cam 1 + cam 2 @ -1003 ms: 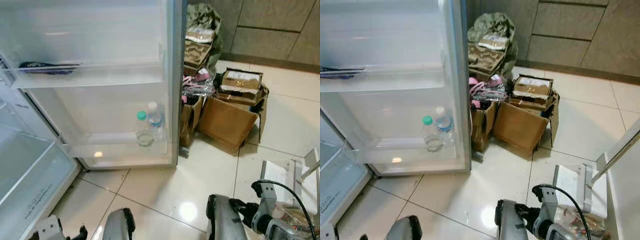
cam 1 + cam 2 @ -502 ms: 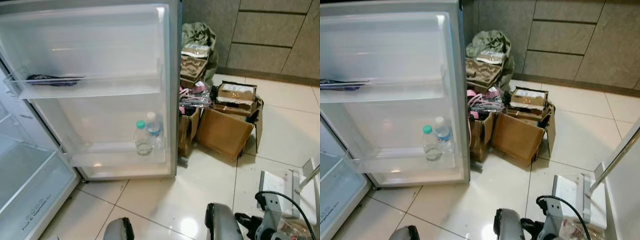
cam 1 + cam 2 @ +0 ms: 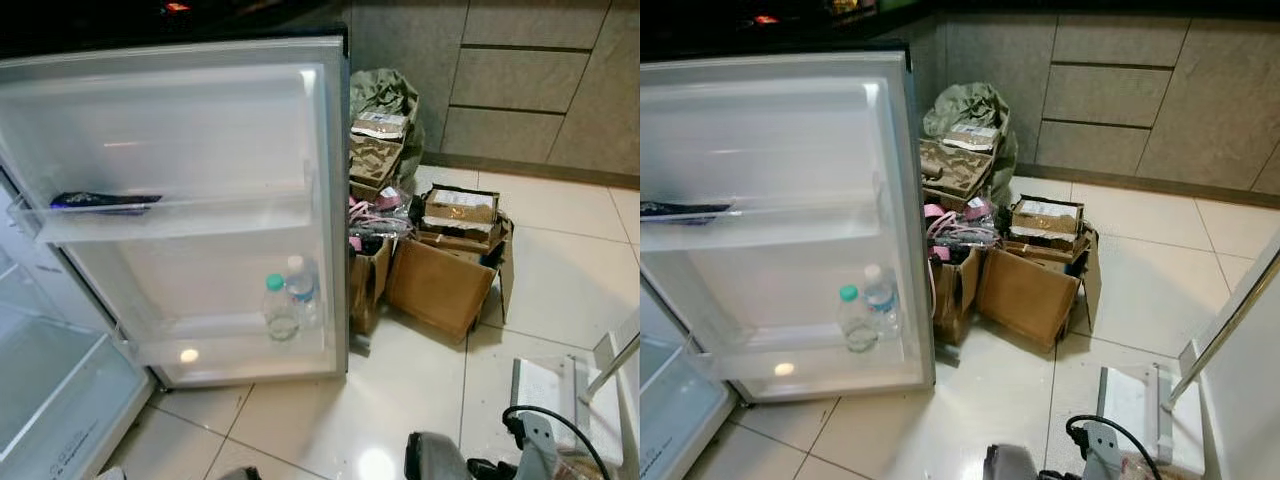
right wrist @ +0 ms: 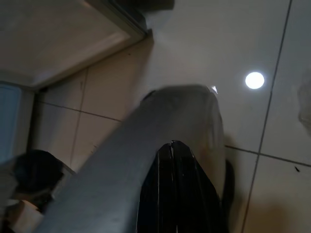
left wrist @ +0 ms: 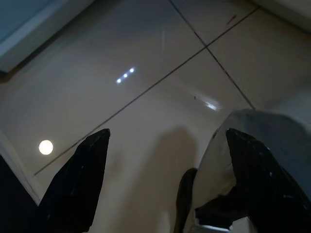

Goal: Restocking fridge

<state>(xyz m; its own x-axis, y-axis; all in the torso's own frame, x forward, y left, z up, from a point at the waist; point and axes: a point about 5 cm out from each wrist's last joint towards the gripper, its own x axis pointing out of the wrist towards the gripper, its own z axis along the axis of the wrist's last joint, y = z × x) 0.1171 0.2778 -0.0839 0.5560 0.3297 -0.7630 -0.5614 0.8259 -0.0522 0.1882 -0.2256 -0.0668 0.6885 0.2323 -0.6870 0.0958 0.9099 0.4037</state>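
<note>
1. Two water bottles [image 3: 289,306] stand upright, touching each other, in the lower rack of the open fridge door [image 3: 200,130], toward its right end; one has a green cap, the other a white cap. On the left, the fridge's inner shelf [image 3: 50,390] appears bare.
2. One dark flat packet [image 3: 100,201] lies in the upper door rack, at its left end.
3. The bottles look like thin clear plastic: probably light if part-empty, a little slippery and easy to dent. A hold around the body below the shoulder looks safest to me; the cap is too narrow.
4. Right of the door sit several open cardboard boxes [image 3: 440,285] on the tile floor [image 3: 330,410], with a green sack [image 3: 385,95] behind them against the grey cabinets [image 3: 540,80]. What is packed inside is too jumbled to name; cardboard and packets should be light but floppy.
5. At the near right stands a white stand [image 3: 1135,405].
6. The eye views give the fridge, stock and boxes. The wrist views show the arms hanging low over floor tiles.
7. The left gripper [image 5: 163,165] has its fingers spread wide, holding nothing.
8. The right gripper [image 4: 176,194] has its fingers pressed together, empty, in front of the robot's silver leg [image 4: 160,141].
</note>
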